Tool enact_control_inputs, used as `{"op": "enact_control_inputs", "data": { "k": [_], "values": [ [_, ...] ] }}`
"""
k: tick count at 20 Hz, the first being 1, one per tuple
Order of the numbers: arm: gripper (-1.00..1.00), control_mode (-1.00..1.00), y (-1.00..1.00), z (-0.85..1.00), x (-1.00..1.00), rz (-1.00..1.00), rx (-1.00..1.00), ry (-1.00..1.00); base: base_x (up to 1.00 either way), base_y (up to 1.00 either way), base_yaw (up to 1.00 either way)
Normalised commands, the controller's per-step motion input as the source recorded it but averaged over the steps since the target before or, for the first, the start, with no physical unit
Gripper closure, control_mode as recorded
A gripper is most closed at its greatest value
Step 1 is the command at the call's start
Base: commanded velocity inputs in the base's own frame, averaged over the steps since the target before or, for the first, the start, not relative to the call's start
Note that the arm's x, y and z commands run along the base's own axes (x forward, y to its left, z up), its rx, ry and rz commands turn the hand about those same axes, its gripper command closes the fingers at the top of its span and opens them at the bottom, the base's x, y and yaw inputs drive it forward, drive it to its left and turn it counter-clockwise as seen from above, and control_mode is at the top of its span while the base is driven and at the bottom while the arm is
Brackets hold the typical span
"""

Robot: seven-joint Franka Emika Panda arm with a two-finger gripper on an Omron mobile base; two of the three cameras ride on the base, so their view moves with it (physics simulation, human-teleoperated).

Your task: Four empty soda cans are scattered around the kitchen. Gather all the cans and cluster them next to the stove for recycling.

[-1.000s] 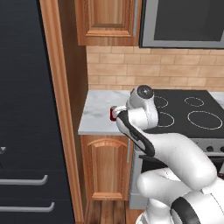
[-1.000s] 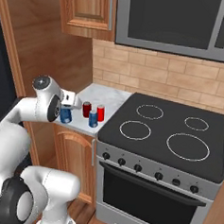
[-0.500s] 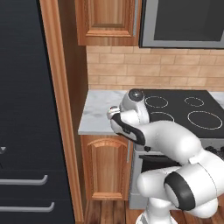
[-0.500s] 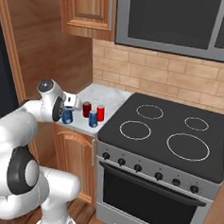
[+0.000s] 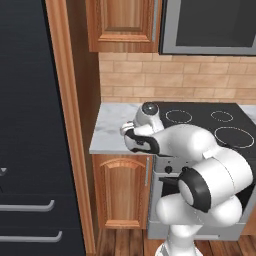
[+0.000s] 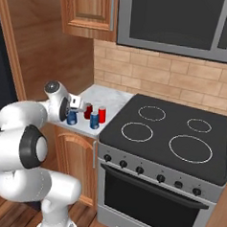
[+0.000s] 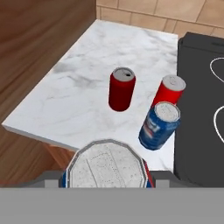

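Hand view: gripper (image 7: 106,181) clenched on blue can (image 7: 106,168); two red cans (image 7: 121,89), second blue can (image 7: 158,125) upright on marble counter (image 7: 78,94) beside stove (image 7: 197,100).

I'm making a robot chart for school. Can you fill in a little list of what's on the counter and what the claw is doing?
cans on counter: three standing, a red can, a second red can and a blue can
fourth can: blue can with silver top, between the claw's fingers
claw: closed on the fourth can, over the counter's front edge
counter: white marble, left of the stove
stove: black cooktop, nothing on it
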Motion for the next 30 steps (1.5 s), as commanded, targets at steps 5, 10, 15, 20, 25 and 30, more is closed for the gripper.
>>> {"op": "enact_control_inputs", "data": {
  "k": [5,10,15,20,25,30],
  "values": [
    [1.0,-1.0,0.06,-0.14,0.28,-0.03,0.0,0.0,0.0,0.0,0.0],
    [1.0,-1.0,0.03,-0.14,0.27,-0.03,0.0,0.0,0.0,0.0,0.0],
    [1.0,-1.0,0.0,-0.12,0.19,-0.03,0.0,0.01,0.0,0.0,0.0],
    [1.0,-1.0,0.01,-0.09,0.15,-0.03,0.0,0.01,0.0,0.0,0.0],
    [1.0,-1.0,0.0,-0.13,0.15,-0.03,0.01,0.01,0.0,0.0,0.0],
    [1.0,-1.0,0.0,-0.19,0.16,-0.03,0.02,0.02,0.0,0.0,0.0]
  ]
}}
